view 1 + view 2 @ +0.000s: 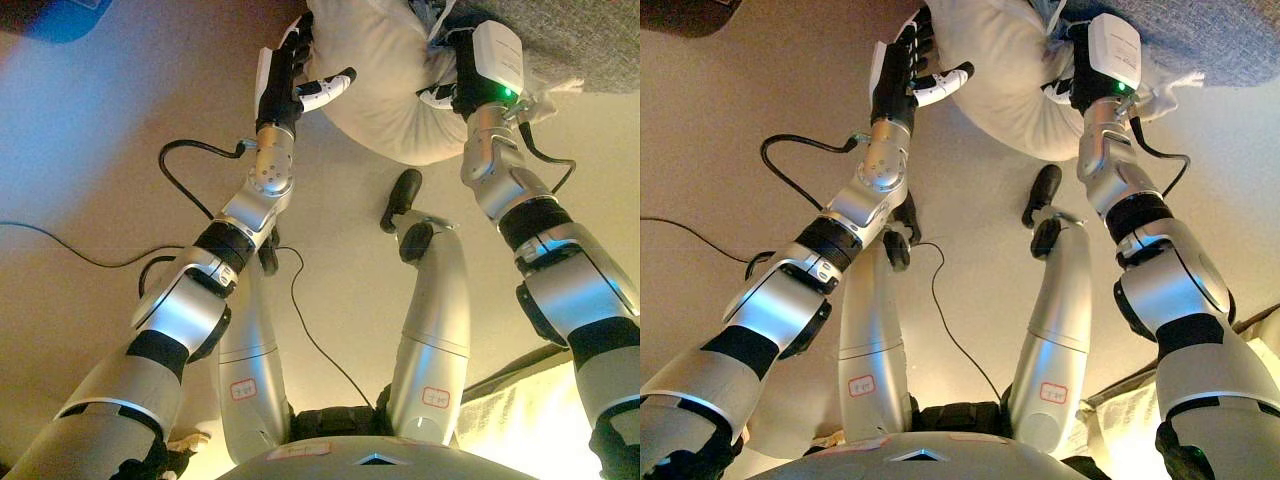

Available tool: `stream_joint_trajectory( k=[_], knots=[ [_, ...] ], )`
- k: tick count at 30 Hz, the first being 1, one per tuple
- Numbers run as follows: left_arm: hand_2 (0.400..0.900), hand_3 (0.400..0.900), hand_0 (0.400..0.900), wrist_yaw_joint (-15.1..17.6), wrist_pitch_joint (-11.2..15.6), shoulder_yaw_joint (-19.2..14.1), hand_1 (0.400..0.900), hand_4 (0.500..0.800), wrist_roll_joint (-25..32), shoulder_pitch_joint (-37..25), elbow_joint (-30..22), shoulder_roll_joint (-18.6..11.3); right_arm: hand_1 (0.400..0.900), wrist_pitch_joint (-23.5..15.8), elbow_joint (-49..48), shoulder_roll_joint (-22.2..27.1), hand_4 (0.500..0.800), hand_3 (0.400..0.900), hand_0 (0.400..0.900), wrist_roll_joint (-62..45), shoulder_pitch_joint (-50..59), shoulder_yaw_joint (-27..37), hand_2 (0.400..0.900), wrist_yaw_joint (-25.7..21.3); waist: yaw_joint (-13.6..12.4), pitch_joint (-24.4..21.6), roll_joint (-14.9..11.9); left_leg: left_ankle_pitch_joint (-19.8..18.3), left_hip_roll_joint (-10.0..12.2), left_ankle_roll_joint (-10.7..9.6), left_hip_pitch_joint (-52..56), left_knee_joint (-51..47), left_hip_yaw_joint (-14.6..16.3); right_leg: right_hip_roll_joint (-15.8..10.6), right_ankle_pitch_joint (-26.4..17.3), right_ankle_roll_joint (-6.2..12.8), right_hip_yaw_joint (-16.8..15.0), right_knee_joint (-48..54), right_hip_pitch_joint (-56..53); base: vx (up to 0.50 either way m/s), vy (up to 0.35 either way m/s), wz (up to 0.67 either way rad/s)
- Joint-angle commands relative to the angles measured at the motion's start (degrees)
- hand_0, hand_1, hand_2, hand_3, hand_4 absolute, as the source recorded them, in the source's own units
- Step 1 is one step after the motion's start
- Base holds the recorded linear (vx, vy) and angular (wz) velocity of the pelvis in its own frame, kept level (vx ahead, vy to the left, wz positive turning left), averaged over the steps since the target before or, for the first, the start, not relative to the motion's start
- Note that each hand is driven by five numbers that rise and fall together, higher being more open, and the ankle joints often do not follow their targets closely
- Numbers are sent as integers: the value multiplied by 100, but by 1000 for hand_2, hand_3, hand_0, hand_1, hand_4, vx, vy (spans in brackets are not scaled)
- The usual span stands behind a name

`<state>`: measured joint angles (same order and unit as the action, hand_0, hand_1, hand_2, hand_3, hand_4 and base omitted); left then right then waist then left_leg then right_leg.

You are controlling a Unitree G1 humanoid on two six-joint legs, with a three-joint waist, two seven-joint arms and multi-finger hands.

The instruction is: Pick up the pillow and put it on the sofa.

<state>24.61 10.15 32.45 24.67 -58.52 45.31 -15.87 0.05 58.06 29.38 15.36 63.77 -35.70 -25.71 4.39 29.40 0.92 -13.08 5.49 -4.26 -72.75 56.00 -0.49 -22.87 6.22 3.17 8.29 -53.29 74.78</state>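
The pillow (390, 80) is up off the floor, pressed between the straight-fingered left hand (290, 75) and the right hand (465, 75), whose fingers curl into it, at the far sofa (570, 45) edge; placing remains.

It looked like a home living room; a grey fabric sofa (580, 45) stood at the far edge; beige carpet (90, 150) covered the floor; a white pillow (390, 80) lay against it.

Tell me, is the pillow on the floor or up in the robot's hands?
Up: the pillow is squeezed between the left hand and right hand, against the sofa.
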Motion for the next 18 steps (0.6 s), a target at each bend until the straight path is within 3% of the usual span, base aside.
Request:
stream_joint_trajectory(
  k=[1, 7, 12, 13, 17, 18],
  knots=[
    [900, 900, 900, 105, 386, -142, 900, 800, 48, -231, -101, 126, 400, -198, -68, -290, 500, 400, 400, -233, 219, -203, 400, 1, -97, -329, -7, -419, -142, -34, 355, -20, -347, -59, -142, 566, -395, 99, -120, 0, 0, 0],
    [900, 900, 900, 89, 376, -268, 900, 800, 49, 44, -236, 98, 400, -240, -503, -161, 500, 400, 400, -182, -42, -28, 400, -75, -80, -426, -49, -264, -141, -48, 644, -387, -362, -48, -260, 618, -291, 374, -410, 0, 0, 0],
    [900, 900, 900, 150, 425, -597, 900, 800, -74, 641, -839, -35, 400, -247, -1637, 202, 500, 400, 400, 123, -686, 426, 400, -212, -53, -392, -94, 90, -150, -65, 1611, -1423, -326, -64, -594, 685, -119, 1175, -1432, -3, -21, 7],
    [900, 900, 900, 169, 444, -688, 900, 800, -135, 740, -986, -81, 400, -269, -1873, 282, 500, 400, 400, 209, -862, 559, 400, -240, -31, -378, -134, 324, -210, -35, 1737, -1630, -308, -117, -800, 603, -64, 1406, -1599, -56, -19, 10],
    [900, 900, 900, 197, 545, -978, 900, 800, -158, 1165, -1409, -137, 400, -302, -2710, 508, 500, 400, 400, 512, -1523, 999, 400, -280, -21, -321, -218, 552, -230, -61, 2619, -2279, -340, -86, -917, 582, 128, 1979, -2539, 48, -26, 2],
    [900, 900, 900, 174, 626, -1161, 900, 800, -220, 1501, -1682, -160, 400, -358, -3176, 577, 500, 400, 400, 673, -2014, 1285, 400, -280, -29, -378, -251, 770, -208, -90, 3207, -2858, -344, -67, -1003, 593, 291, 2415, -3123, 71, -29, 3]
  ],
)
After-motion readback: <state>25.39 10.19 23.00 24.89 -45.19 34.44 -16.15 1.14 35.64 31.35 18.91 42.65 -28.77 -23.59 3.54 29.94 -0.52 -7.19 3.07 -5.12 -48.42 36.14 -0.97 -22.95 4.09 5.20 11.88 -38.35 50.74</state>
